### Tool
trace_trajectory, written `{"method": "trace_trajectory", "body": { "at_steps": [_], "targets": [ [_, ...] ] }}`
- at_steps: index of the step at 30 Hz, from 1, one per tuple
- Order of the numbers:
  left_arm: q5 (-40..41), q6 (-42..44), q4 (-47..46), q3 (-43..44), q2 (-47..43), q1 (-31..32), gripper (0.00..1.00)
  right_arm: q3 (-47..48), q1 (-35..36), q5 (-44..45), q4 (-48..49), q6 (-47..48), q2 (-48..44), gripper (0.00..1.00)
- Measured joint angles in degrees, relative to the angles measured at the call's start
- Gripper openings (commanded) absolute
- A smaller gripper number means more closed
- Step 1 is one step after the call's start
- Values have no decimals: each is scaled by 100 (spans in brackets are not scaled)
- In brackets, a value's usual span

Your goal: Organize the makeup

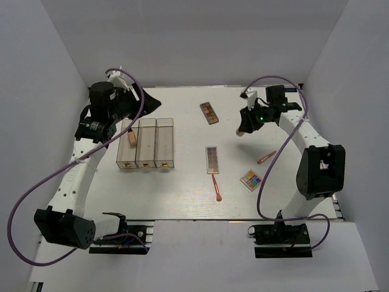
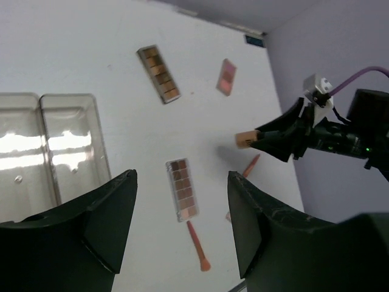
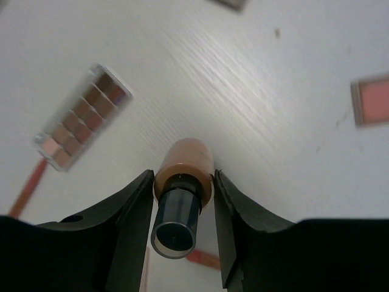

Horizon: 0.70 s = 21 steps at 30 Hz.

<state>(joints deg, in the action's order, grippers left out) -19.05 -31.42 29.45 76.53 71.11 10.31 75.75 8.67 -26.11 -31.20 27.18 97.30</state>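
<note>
We have the small beige foundation bottle with a dark cap (image 3: 184, 159) pinched in the right gripper (image 3: 182, 179). Its jaws are closed on the round body just below the cap, one finger on each side. The bottle hangs clear of the white table (image 1: 182, 188), over the far right part, with its beige base poking out past the fingers.

We judge it to be light, rigid and smooth-walled, probably glass or hard plastic. It will not deform under the squeeze, but a round, slick body could twist or slide between flat pads. The hold near the shoulder looks sensible to us. A grip on the narrower cap alone would be less sure, and the weight likely sits lower in the body. It probably would not take a drop onto the table well, so we would lower it gently rather than release it from height.

The left gripper (image 2: 182, 182) has its jaws apart with nothing between them, and it is poised above the clear three-compartment plastic organizer (image 1: 164, 137). A second beige bottle (image 1: 131, 139) lies in the organizer's left compartment, which suggests where ours belongs.

The brown rectangular eyeshadow palette (image 1: 209, 112), the mauve palette (image 1: 211, 159), the small multicolour palette (image 1: 251, 180) and two slim coral-orange applicators (image 1: 266, 157) (image 1: 217, 188) lie loose on the table. These are flat and thin, so we expect they would call for an edge-on pinch across the narrow width.
</note>
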Motion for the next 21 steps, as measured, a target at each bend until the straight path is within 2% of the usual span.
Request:
{"method": "trace_trajectory", "body": {
  "at_steps": [6,9,21],
  "targets": [
    [-619,-101,-638,166,-129,44,71,892,579,-1362,72,2,39,0],
    [-857,-151,-866,321,-138,48,71,1340,1075,-1864,179,-133,396,0],
    [-1228,-365,-1296,1064,-234,96,71,3080,3161,-2559,2052,-1679,2546,0]
  ]
}}
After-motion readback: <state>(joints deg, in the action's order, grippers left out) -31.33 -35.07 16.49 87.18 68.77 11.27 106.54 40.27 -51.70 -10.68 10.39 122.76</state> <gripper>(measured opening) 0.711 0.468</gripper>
